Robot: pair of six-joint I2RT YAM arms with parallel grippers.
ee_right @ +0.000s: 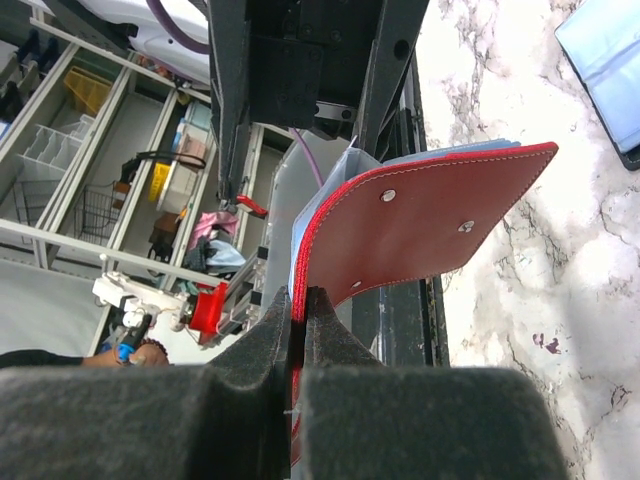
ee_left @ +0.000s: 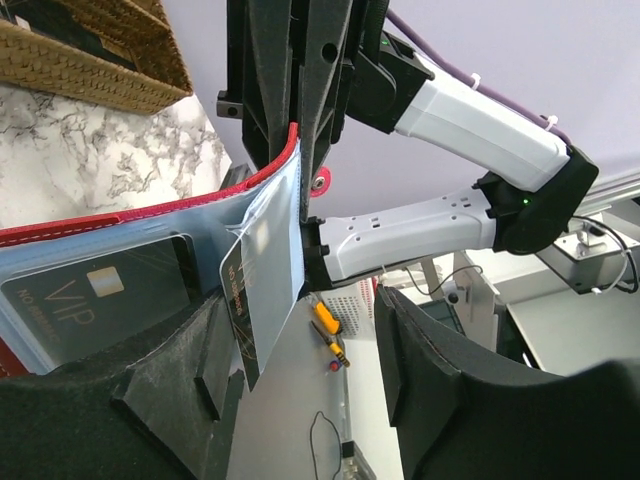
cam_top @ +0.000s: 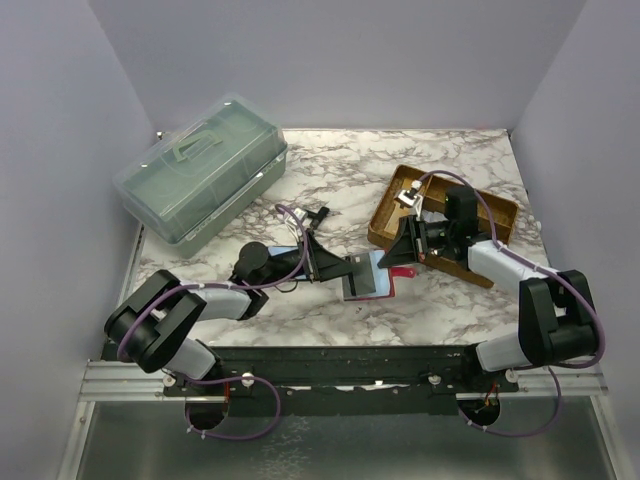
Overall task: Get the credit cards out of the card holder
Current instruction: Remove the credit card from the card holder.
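My right gripper (ee_right: pixel 298 300) is shut on the edge of the red card holder (ee_right: pixel 420 215) and holds it up, bent open, above the table; in the top view this gripper (cam_top: pixel 405 255) is just in front of the basket. The holder's light-blue inside (ee_left: pixel 60 270) faces my left gripper (ee_left: pixel 305 335), which is open. A dark card marked VIP (ee_left: pixel 105 300) sits in a clear pocket. A second dark card in a clear sleeve (ee_left: pixel 258 300) stands out between the left fingers, close to the left one. In the top view the left gripper (cam_top: pixel 345 268) is at the holder.
A flat light-blue and grey piece (cam_top: pixel 367 282) lies on the marble table under the grippers, also in the right wrist view (ee_right: pixel 610 70); I cannot tell whether it is a card or a wallet. A wicker basket (cam_top: pixel 400 195) is behind the right gripper. A lidded plastic box (cam_top: pixel 200 165) stands at the back left.
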